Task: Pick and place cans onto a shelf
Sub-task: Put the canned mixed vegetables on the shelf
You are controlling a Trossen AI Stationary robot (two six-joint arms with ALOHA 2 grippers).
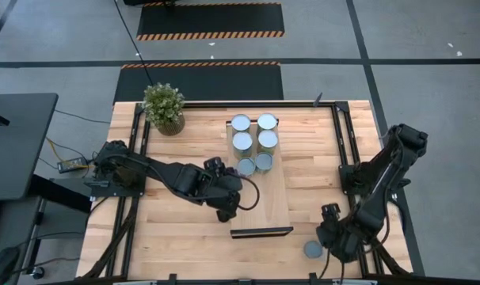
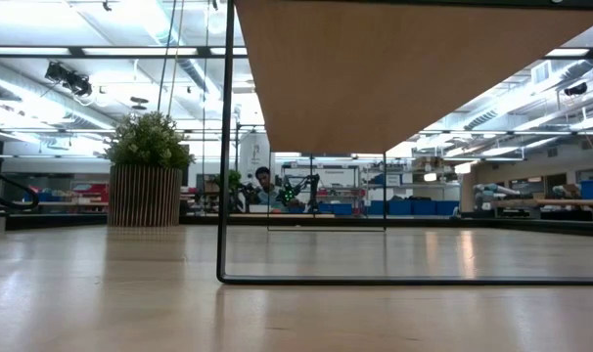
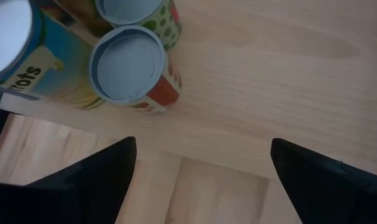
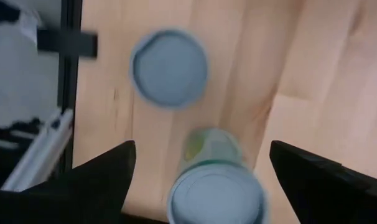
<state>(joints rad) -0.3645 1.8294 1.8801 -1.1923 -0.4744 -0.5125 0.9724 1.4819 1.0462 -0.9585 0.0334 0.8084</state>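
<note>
The shelf [image 1: 273, 198] is a pale raised board in the table's middle; the low view shows its underside [image 2: 404, 68]. Several cans [image 1: 254, 142] stand on its far end. My left gripper [image 1: 228, 207] is open and empty over the shelf's left edge [image 3: 204, 168], just short of the nearest cans [image 3: 127, 62]. My right gripper [image 1: 335, 237] is open at the table's near right. One can [image 1: 312, 249] stands on the table beside it and shows ahead of its fingers [image 4: 170, 67]. A green-labelled can [image 4: 216, 186] stands between the open fingers, which stay apart from it.
A potted green plant [image 1: 164, 108] stands at the table's far left. The shelf's black frame leg [image 2: 222, 147] stands on the tabletop. The shelf's near half [image 1: 264, 218] is bare. A person sits far off in the room behind [image 2: 265, 188].
</note>
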